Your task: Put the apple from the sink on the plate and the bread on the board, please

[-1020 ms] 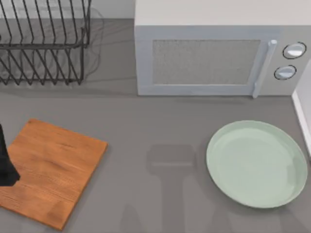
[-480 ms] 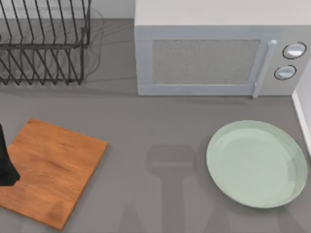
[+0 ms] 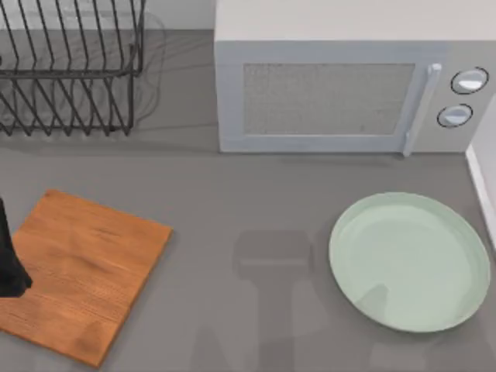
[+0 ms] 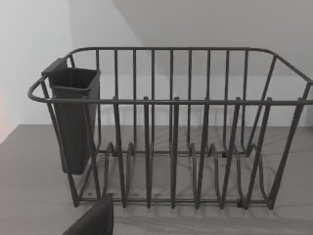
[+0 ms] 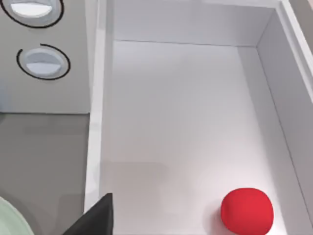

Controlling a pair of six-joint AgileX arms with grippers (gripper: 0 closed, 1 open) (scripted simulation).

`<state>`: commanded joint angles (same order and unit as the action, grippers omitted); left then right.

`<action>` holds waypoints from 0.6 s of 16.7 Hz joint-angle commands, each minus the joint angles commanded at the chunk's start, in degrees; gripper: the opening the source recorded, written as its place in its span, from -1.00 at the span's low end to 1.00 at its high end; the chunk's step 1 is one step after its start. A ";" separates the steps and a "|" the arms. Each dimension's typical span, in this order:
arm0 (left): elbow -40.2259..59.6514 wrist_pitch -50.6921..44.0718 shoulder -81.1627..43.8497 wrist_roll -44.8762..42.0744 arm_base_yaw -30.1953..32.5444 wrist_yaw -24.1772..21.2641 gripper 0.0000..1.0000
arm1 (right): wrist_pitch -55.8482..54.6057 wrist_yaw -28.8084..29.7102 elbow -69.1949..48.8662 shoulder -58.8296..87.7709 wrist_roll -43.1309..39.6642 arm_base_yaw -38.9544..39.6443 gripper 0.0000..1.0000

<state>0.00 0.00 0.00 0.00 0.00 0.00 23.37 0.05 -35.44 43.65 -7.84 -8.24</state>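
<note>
The smooth red apple lies on the white sink floor below my right arm's wrist, the glossy mint plate and grained wooden board sit bare, and neither pincer's opening can be told.

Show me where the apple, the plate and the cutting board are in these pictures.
apple [image 5: 247, 209]: right wrist view, middle of its red surface, inside the white sink.
plate [image 3: 409, 262]: top view, bare middle of the mint-green dish.
board [image 3: 85, 271]: top view, middle of the wood grain.
</note>
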 joint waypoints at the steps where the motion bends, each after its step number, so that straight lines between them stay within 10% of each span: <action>1: 0.00 0.00 0.00 0.00 0.00 0.00 1.00 | 3.03 0.01 -4.63 6.17 -1.02 -1.07 1.00; 10: 0.00 0.00 0.00 0.00 0.00 0.00 1.00 | 28.35 0.06 -43.42 59.17 -9.51 -10.00 1.00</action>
<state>0.00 0.00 0.00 0.00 0.00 0.00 51.72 0.12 -78.86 102.82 -17.35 -18.25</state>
